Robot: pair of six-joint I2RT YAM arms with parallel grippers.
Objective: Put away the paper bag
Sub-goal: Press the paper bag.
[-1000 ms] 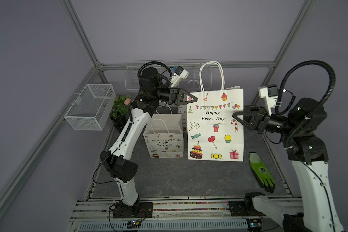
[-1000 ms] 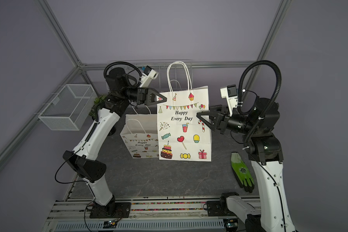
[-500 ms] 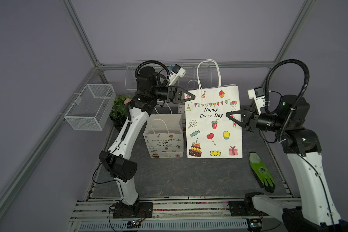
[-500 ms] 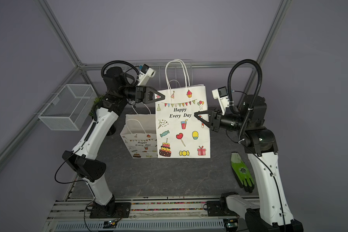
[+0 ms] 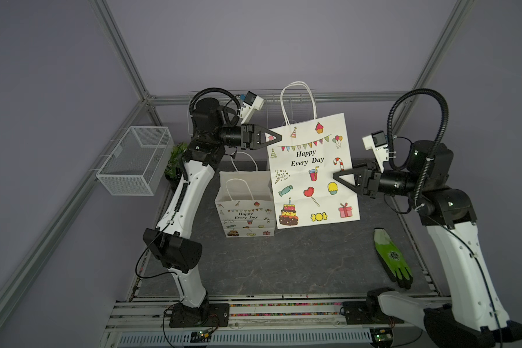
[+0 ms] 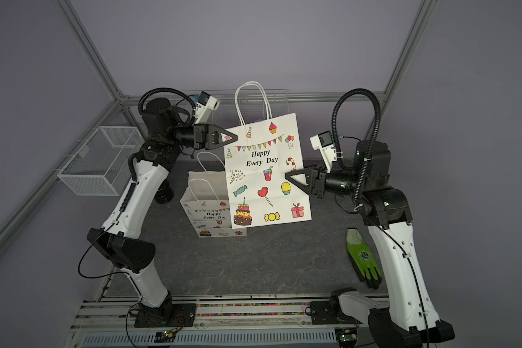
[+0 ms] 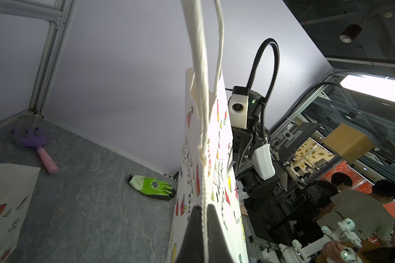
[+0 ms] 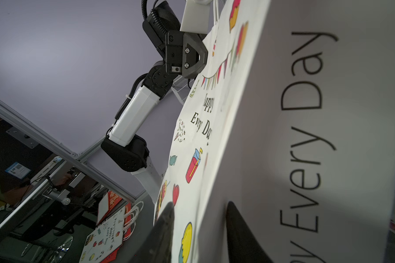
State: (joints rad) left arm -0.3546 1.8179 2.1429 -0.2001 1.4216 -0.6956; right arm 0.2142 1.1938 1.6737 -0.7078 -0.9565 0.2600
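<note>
Caught mid-air: a printed paper bag (image 5: 311, 168) hangs tilted over the desk (image 5: 284, 265), its lower edge seemingly clear of the surface. The left claw (image 5: 279, 138) is clamped tight on an upper corner, just beside the rope handles (image 5: 297, 102). The right claw (image 5: 335, 175) sits at the opposite side edge, about halfway down, jaws part-way apart. The right wrist view shows paper between its fingers (image 8: 162, 232), not whether they press it. The step in hand looks like winning a second hold. It would go best with the right claw closing squarely on the edge rather than sliding across the face. Both arms should then travel together, so the thin paper neither tears at the pinched corner nor buckles. Where the bag belongs cannot be told; a wire basket (image 5: 133, 162) on the side frame (image 5: 124, 60) and a wire rack (image 5: 268, 102) at the back are likely spots. The desk is dark, matte and stone-patterned. A small bag (image 5: 246, 208) stands upright just beside the hanging one, and a green glove (image 5: 392, 259) lies flat near the right arm. A purple rake (image 7: 35, 141) lies near a far corner, and a plant (image 5: 173, 161) sits behind the left arm. Lilac walls (image 5: 253, 45) close three sides; people (image 7: 360, 205) work beyond the open front.
</note>
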